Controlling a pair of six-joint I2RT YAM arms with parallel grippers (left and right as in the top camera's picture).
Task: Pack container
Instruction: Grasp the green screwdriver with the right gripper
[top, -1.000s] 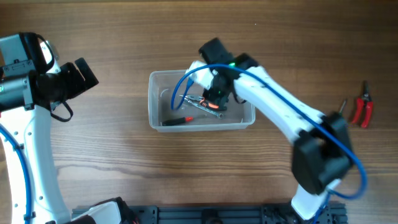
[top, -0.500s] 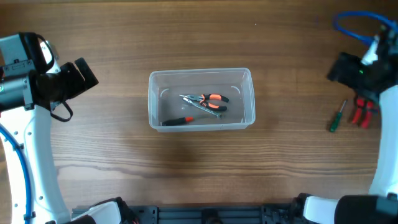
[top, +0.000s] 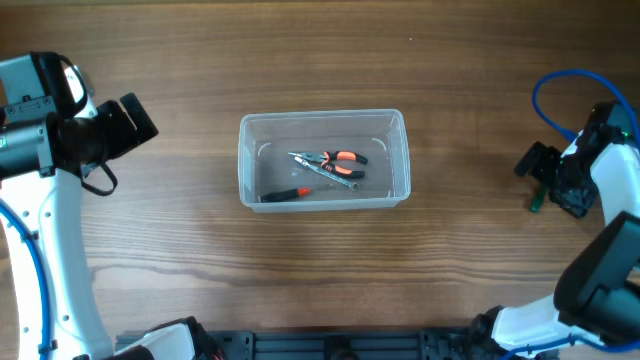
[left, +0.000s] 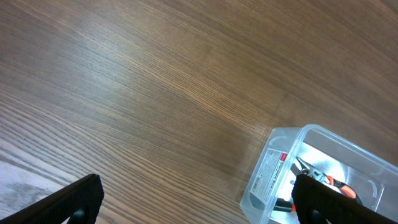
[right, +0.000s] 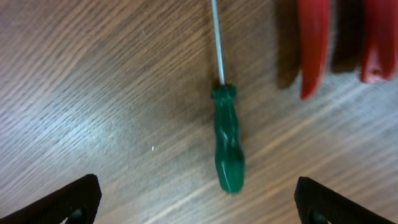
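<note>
Green-handled screwdriver (right: 227, 149) is what the right arm has come to. A second ago that arm was stretched into the container (top: 245, 160), over the orange-handled pliers (top: 335, 163). Half a second ago it had swung out to the far right edge of the desk (top: 200, 60), and now it has dropped over the screwdriver.

The pliers stay in the clear tub beside a red-handled screwdriver (top: 285, 194), so I judge that drop-off finished and the next pick just beginning. The container itself has not shifted. It sits at the middle of the desk, well apart from both arms.

The right pincer (right: 196, 202) is spread wide and grips nothing. In the wrist view its two tips stand at the lower corners. The green handle lies on the wood between them, nearer the middle, and touches neither. The thin shaft points away from the camera. A pair of red-handled cutters (right: 314, 43) lies just beside the shaft, so a close on the handle rather than the shaft looks the safer choice. How low the tips are above the wood I cannot tell.

The left pincer (left: 196, 202) is likewise wide apart and empty. It is parked at the left edge, with only a corner of the tub in its view.
</note>
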